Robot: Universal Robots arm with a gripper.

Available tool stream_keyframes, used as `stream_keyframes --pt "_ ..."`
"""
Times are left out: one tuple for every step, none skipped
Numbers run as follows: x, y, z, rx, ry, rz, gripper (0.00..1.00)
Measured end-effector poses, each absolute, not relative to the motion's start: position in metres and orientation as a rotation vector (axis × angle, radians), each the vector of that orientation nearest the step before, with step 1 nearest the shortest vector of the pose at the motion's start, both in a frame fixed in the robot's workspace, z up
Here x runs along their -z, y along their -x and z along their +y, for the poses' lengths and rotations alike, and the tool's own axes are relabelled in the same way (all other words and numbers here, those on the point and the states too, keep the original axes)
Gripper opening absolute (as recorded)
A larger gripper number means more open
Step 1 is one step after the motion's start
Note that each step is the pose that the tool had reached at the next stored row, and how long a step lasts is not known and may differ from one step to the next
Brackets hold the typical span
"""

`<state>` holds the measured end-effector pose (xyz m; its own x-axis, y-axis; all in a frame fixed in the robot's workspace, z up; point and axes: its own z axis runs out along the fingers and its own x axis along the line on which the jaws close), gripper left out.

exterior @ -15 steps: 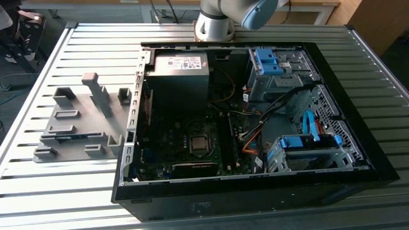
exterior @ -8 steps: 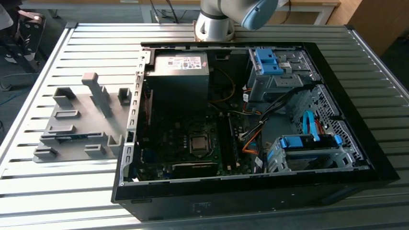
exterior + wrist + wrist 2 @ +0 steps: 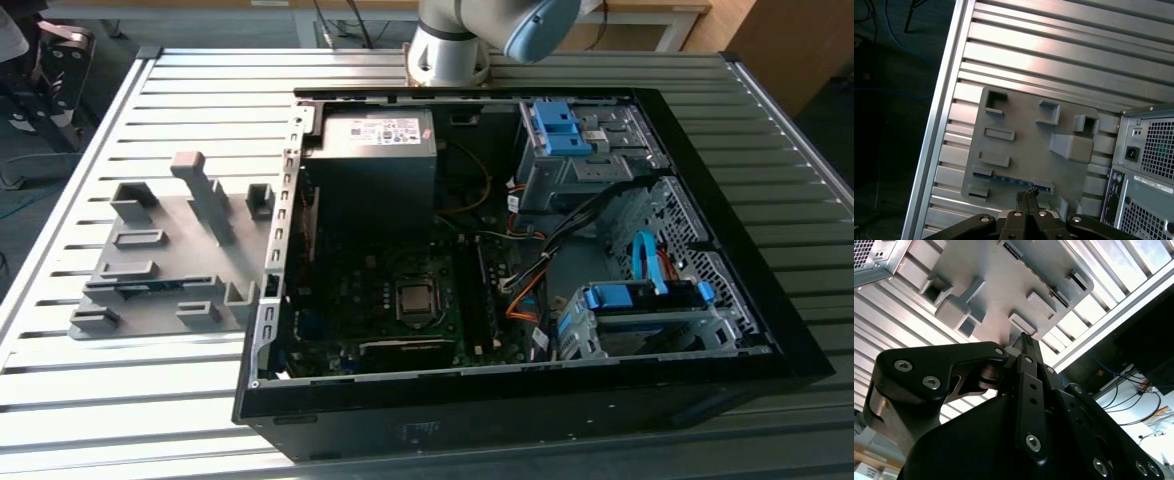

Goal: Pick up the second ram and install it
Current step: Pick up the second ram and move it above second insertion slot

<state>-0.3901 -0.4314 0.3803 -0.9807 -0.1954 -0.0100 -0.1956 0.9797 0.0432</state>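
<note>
Closed tool [image 3: 1026, 195] over second ram [image 3: 1004, 177] in grey holder [image 3: 1029, 150]

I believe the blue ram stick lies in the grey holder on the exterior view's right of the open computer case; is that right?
Not quite: the grey holder sits on the exterior view's left of the open computer case, as that view shows. The blue ram stick does lie in it.
</note>
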Motion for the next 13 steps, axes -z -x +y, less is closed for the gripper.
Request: stream_keyframes --pt "-0.3803 0.3901 -0.4314 -0.069 0.31 3.12 0.11" --pt "-0.3803 0.3901 -0.4314 -0.069 0.311 3.12 0.11" --pt "-0.3803 0.3901 -0.4314 -0.069 0.312 3.12 0.11" --pt "-0.3803 0.3901 -0.4314 -0.069 0.314 3.119 0.11" --pt "-0.3803 0.3901 -0.4314 -0.069 0.315 3.119 0.11" --pt "-0.3803 0.3901 -0.4314 -0.069 0.317 3.119 0.11" --pt "-0.3803 0.3901 -0.4314 -0.069 0.318 3.119 0.11" --pt "-0.3803 0.3901 -0.4314 -0.069 0.32 3.119 0.11" --pt "-0.3803 0.3901 -0.4314 -0.069 0.321 3.119 0.11" --pt "-0.3803 0.3901 -0.4314 -0.069 0.323 3.119 0.11" --pt "-0.3803 0.3901 -0.4314 -0.069 0.325 3.119 0.11" --pt "-0.3803 0.3901 -0.4314 -0.069 0.326 3.118 0.11" --pt "-0.3803 0.3901 -0.4314 -0.069 0.327 3.118 0.11"
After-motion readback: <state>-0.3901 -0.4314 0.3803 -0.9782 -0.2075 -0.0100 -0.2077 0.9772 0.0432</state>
